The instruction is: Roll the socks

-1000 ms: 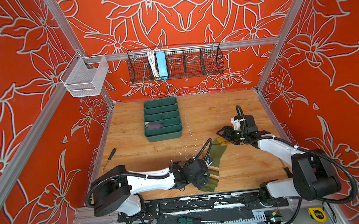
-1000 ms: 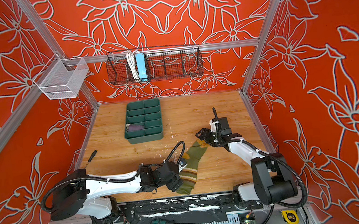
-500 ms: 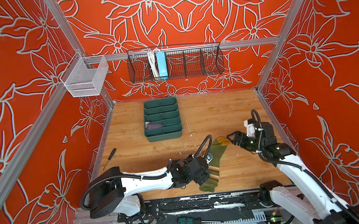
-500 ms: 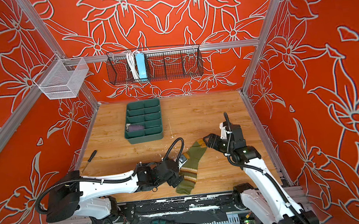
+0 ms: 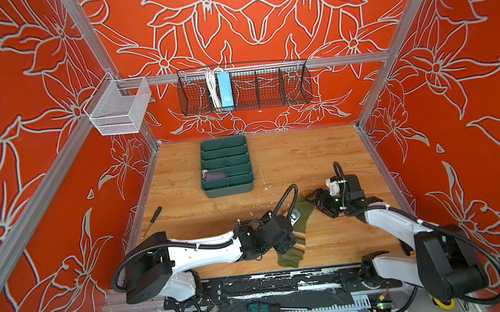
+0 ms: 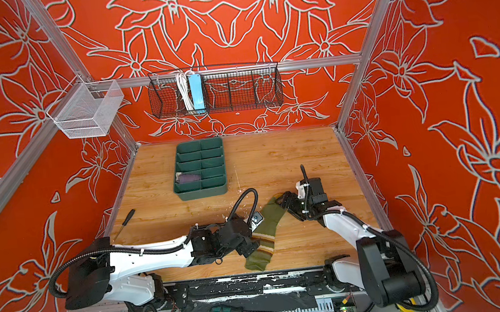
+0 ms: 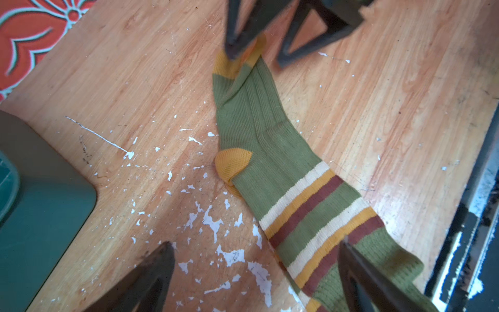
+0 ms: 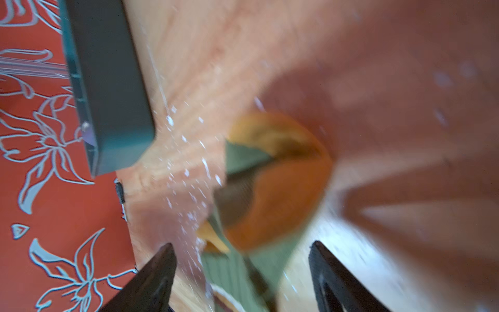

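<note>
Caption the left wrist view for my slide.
Open left gripper above olive-green ribbed sock; open right gripper touching its mustard toe.

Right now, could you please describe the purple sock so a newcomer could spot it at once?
On the wooden table, find the green divided tray toward the back, left of centre. The purple sock lies bunched in its left column, second row from the near end. It is the only thing in the tray, unlike the olive sock stretched flat on bare wood.

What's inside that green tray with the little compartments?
A purple sock lies in a left-hand compartment of the green tray, second row from the near end. The other compartments look bare, though dividers hide part of each floor.
</note>
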Controlling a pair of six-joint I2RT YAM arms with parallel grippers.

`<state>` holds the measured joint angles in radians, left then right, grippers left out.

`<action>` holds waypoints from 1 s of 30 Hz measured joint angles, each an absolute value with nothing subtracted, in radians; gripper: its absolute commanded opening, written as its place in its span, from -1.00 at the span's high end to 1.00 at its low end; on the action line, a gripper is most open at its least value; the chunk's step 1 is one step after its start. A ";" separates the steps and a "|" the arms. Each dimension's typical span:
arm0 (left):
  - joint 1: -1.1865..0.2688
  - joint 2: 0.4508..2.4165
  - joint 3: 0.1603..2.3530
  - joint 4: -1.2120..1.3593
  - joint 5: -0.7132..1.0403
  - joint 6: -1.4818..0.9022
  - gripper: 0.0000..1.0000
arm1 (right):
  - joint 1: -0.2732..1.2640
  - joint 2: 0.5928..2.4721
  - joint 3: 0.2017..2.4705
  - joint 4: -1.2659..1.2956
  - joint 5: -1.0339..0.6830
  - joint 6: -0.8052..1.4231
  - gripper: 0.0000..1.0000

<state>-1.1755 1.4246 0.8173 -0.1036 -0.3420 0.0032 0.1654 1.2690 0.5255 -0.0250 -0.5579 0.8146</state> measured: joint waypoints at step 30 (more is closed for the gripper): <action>-1.056 1.433 0.897 -0.128 -0.358 0.054 -1.00 | 0.237 1.952 1.125 0.130 -0.583 0.767 -0.51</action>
